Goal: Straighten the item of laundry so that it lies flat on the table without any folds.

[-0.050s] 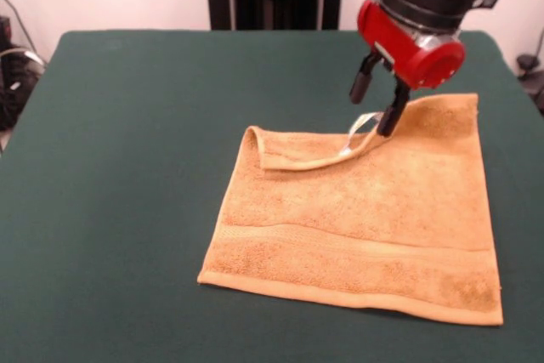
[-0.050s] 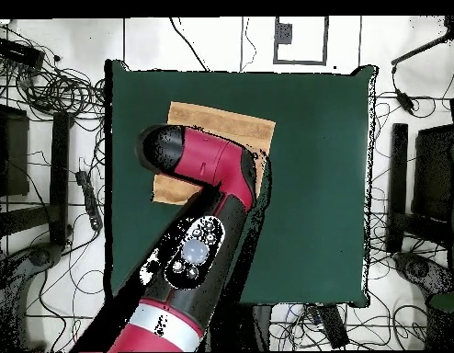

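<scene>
My red-and-black hand (image 1: 379, 110), fingers parted and gripping nothing, hovers well above the far hem of the golden-orange terry towel (image 1: 365, 218) on the dark green felt desk (image 1: 127, 167). I'd pinch the folded-over hem, then draw it outward low and flat.

Overhead: arm (image 2: 208, 175) hides end effector, much of towel (image 2: 221, 121). Front: arm cut off at top edge.

Bright, even light – soft shadow under the towel (image 1: 365, 210) (front view); no glare, slight blur.
</scene>
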